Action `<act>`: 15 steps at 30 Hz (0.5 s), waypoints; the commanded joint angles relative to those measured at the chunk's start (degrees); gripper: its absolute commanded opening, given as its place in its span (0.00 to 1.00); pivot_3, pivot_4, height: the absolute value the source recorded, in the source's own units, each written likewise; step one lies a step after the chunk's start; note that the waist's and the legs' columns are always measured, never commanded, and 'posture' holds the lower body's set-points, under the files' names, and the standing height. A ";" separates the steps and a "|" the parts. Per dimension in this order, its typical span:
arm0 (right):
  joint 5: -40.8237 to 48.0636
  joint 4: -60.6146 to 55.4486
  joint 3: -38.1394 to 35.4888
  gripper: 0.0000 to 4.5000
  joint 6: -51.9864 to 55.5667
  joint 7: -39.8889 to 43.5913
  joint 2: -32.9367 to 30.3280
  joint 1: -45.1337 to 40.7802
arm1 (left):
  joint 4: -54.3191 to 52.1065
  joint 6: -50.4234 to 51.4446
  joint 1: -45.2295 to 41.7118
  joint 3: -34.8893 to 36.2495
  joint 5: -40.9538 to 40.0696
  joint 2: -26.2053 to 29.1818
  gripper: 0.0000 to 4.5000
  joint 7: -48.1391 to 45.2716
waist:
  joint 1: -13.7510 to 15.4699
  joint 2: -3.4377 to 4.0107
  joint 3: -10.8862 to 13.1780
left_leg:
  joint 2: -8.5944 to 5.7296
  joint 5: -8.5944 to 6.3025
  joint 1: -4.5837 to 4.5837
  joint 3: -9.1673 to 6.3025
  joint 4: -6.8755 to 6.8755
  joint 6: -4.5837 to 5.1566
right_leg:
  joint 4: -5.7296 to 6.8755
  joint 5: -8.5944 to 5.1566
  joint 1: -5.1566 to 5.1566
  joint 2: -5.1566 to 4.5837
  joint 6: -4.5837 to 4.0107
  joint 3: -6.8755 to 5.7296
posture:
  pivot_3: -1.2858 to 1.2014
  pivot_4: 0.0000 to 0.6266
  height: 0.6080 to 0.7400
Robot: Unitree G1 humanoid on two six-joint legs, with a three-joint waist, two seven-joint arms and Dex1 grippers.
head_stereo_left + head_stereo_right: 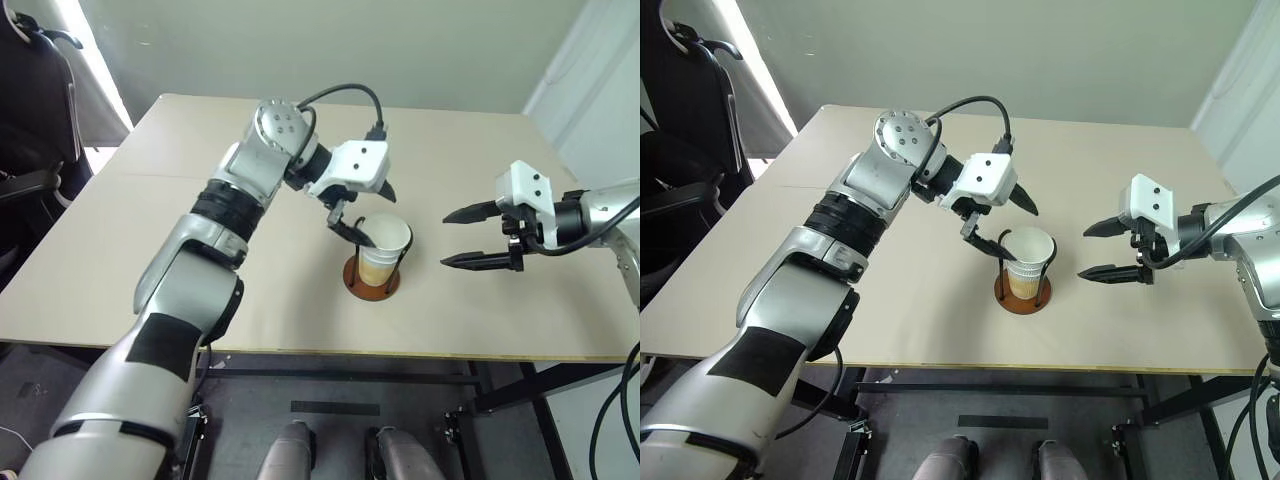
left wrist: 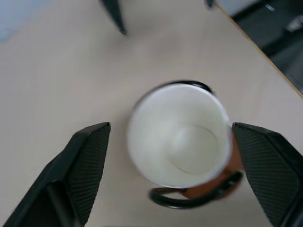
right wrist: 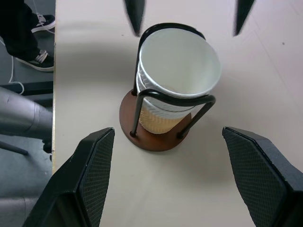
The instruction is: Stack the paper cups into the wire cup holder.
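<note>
We find the nested white-and-tan paper cups (image 3: 177, 78) seated upright in the black-wire cup holder with the reddish-brown disc base (image 3: 151, 135), near the desk's (image 1: 150, 250) front edge. The left tool (image 1: 362, 212) hangs just above the top rim, fingers spread wide on either side, gripping nothing. The right tool (image 1: 470, 236) stands well apart to the right, open and empty. The stack's axis runs vertical; the left arm is nearer.

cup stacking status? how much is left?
Done: paper cups sit nested inside the wire cup holder; at least three rims show, top one level. In hand: nothing. The left gripper is open around the top cup, the right gripper open, apart. Left: maybe clearing the arms.
</note>
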 commanded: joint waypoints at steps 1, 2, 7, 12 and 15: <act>-0.64 1.60 -1.87 0.82 -1.44 -1.59 0.91 -2.07 | -0.98 4.55 0.06 5.27 -1.95 0.92 1.00 4.11 | -0.10 0.00 0.00 | 0.00 0.00 0.01 0.01 0.00 0.00 | 0.00 0.00 0.00 0.00 0.00 0.00 | 0.52 0.24 1.00; -1.24 2.95 -1.86 0.82 -1.98 -2.60 1.63 -2.66 | -1.96 5.82 1.19 6.53 -2.55 1.23 1.00 4.94 | -0.14 0.01 -0.01 | 0.00 0.00 0.00 0.02 -0.01 0.00 | 0.00 0.00 -0.01 0.00 0.01 0.00 | 0.52 0.24 1.00; -3.36 8.91 -1.30 0.82 -3.46 -4.77 4.07 -4.97 | -7.85 13.71 5.91 12.48 -5.07 1.68 1.00 12.59 | -0.11 0.04 -0.02 | 0.00 0.02 0.05 0.02 0.02 0.02 | 0.04 0.03 0.01 0.00 0.04 0.01 | 0.52 0.24 1.00; -5.83 16.79 -1.76 0.82 -6.66 -8.39 7.76 -7.14 | -13.17 20.59 10.12 17.85 -7.20 1.82 1.00 21.82 | -0.02 0.04 -0.02 | 0.00 0.03 0.03 0.03 0.10 0.02 | 0.04 0.06 0.00 0.00 0.04 0.01 | 0.52 0.24 1.00; -6.50 21.61 -3.12 0.82 -10.17 -11.16 10.38 -7.90 | -13.77 20.06 12.23 20.34 -6.78 2.49 1.00 28.27 | -0.05 0.05 -0.02 | 0.00 0.05 0.06 0.04 0.10 0.02 | 0.05 0.08 0.01 0.00 0.02 0.01 | 0.52 0.24 1.00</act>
